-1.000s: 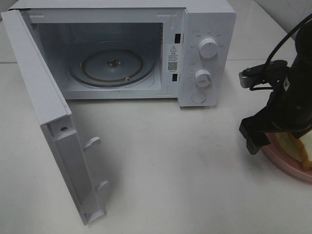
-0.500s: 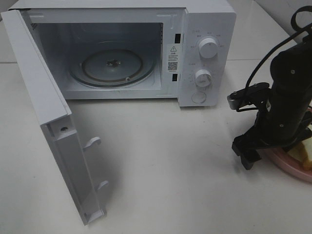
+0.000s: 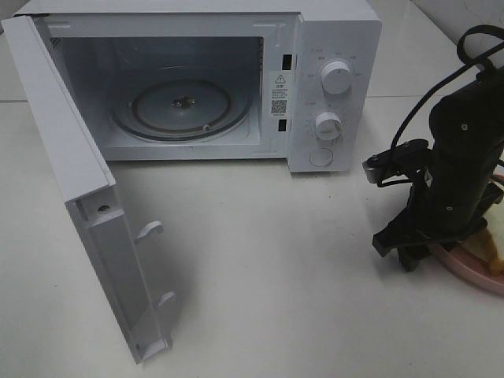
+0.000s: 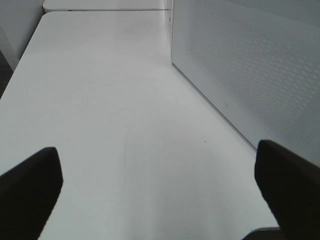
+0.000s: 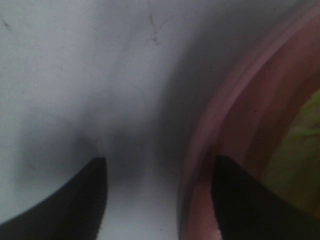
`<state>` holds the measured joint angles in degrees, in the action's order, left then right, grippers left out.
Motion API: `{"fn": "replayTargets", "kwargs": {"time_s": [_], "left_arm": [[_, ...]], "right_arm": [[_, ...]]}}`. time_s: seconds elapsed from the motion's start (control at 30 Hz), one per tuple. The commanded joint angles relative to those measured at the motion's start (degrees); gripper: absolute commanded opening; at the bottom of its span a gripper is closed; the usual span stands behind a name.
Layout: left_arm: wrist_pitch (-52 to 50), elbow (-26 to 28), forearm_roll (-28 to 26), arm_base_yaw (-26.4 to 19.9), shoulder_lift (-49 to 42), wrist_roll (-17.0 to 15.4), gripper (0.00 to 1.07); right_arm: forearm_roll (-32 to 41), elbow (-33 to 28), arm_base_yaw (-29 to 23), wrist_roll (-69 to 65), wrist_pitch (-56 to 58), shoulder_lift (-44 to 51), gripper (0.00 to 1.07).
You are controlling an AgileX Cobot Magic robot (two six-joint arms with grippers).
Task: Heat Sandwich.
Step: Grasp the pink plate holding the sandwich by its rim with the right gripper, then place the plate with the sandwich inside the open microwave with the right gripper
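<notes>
**Exterior high view.** A boxy white microwave oven [image 3: 335, 47] stands at 11 o'clock on the white table [image 3: 276, 260]. Its hinged door [image 3: 71, 173] is open toward 8 o'clock, showing a round glass turntable [image 3: 181, 106]. At 4 o'clock the white-bread sandwich [image 3: 490, 252], tan-crusted with yellow-green filling, lies on a round pink plate [image 3: 465, 269], partly hidden by the black right arm.

**Wrist views.** The right gripper [image 5: 160, 160] is released, jaws parted astride the plate's rim. The left gripper [image 4: 160, 195] is spread wide over the table, beside a white perforated panel [image 4: 250, 65].
</notes>
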<state>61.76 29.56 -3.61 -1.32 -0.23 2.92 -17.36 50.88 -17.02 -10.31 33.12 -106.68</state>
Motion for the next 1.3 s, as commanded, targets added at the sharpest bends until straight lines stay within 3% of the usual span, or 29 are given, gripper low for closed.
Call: {"fn": "replayTargets", "kwargs": {"time_s": [0.03,0.07,0.1,0.13,1.3], "left_arm": [[-0.6,0.0,0.1,-0.2,-1.1,-0.2,1.0],[-0.6,0.0,0.1,-0.2,-1.1,-0.2,1.0],[-0.6,0.0,0.1,-0.2,-1.1,-0.2,1.0],[-0.6,0.0,0.1,-0.2,-1.1,-0.2,1.0],[-0.6,0.0,0.1,-0.2,-1.1,-0.2,1.0]], "right_arm": [[-1.8,0.1,0.3,-2.4,0.0,-0.2,0.16],[-1.8,0.1,0.3,-2.4,0.0,-0.2,0.16],[-2.3,0.1,0.3,-2.6,0.0,-0.2,0.05],[-2.9,0.1,0.3,-2.8,0.0,-0.2,0.0],[-5.8,0.1,0.1,-3.6,3.0,-0.2,0.0]]}}
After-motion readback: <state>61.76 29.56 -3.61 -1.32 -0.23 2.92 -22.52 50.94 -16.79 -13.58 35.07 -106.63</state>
